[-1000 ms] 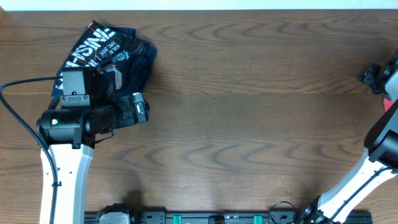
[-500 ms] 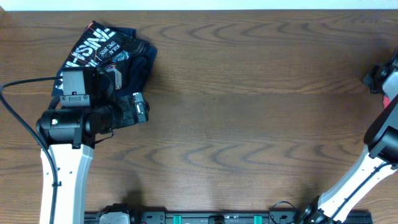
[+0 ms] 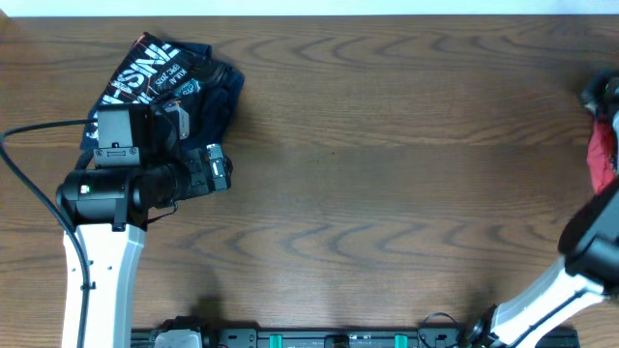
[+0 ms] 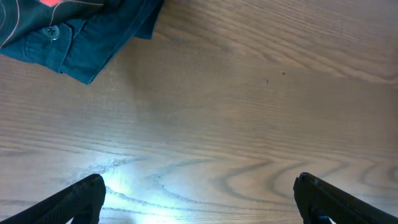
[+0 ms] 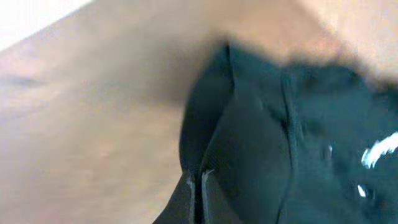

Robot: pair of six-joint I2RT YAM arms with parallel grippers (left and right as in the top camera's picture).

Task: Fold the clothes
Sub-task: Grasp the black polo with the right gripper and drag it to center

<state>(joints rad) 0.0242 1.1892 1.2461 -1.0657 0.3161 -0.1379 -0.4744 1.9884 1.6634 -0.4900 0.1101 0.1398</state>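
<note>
At the near left, the left arm rises from the near edge of the wooden table [image 3: 387, 193]. Its left gripper [image 3: 221, 169] points right over bare wood. In the wrist view the two fingertips [image 4: 84, 196] stand wide apart, released, with nothing but table grain between them.

Just beyond and to the left of that gripper lies the navy printed garment [image 3: 169, 77], bunched at the far left of the table. White lettering shows on its top, and a buttoned hem reaches toward the gripper without touching the fingers. Part of the left arm's wrist covers the garment's near edge from above.

On the right, the right arm climbs from the near edge along the right border of the overhead view. A red garment [image 3: 602, 155] shows at that right edge, partly cut off.

At the far right, the right gripper [image 5: 198, 190] has its fingers clenched together on a fold of the black T-shirt [image 5: 267, 155]. The wrist view is blurred, yet small white marks show on the cloth to the right.
</note>
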